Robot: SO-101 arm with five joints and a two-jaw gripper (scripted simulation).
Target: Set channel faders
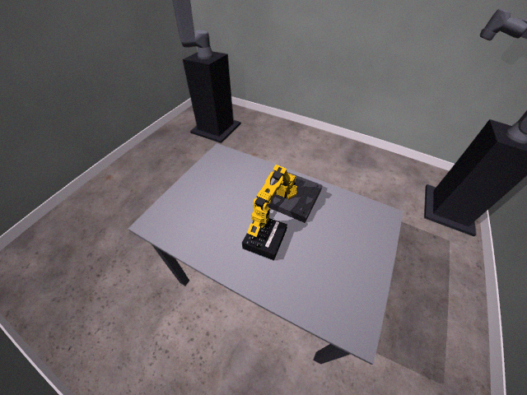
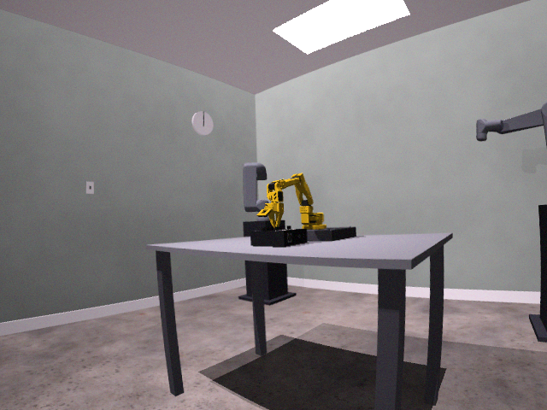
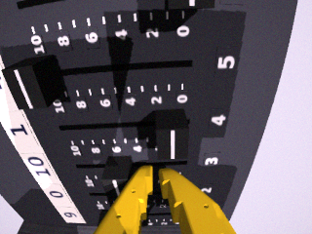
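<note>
Gripper slightly open around a fader cap (image 3: 171,136); slots beyond open.
</note>
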